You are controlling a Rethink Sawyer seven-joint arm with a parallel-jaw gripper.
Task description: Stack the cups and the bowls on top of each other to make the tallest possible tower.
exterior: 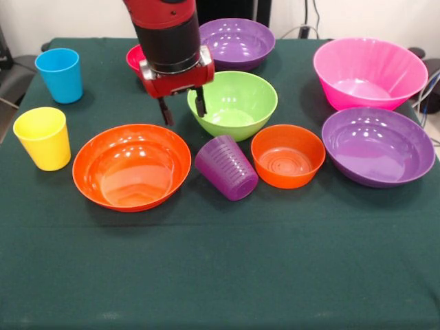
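**Nothing stacked; gripper empty above the gap between wide orange bowl and green bowl**

Gripper hangs with fingers parted, holding nothing, tips above the cloth between the wide orange bowl and the green bowl.

Layout: all pieces sit singly on the green table; no tower begun. Blue cup far left, yellow cup nearer left, both upright. Purple cup tipped over, centre, just beside the small orange bowl. Pink bowl far right, purple bowl in front of it, second purple bowl at far centre. Red bowl mostly hidden behind the arm.

Judgement: step in hand is a first pick. Glossy curved walls probably slip, so pinch one rim wall squarely with one finger inside and one outside, and lift straight. Widest pieces suit the base.
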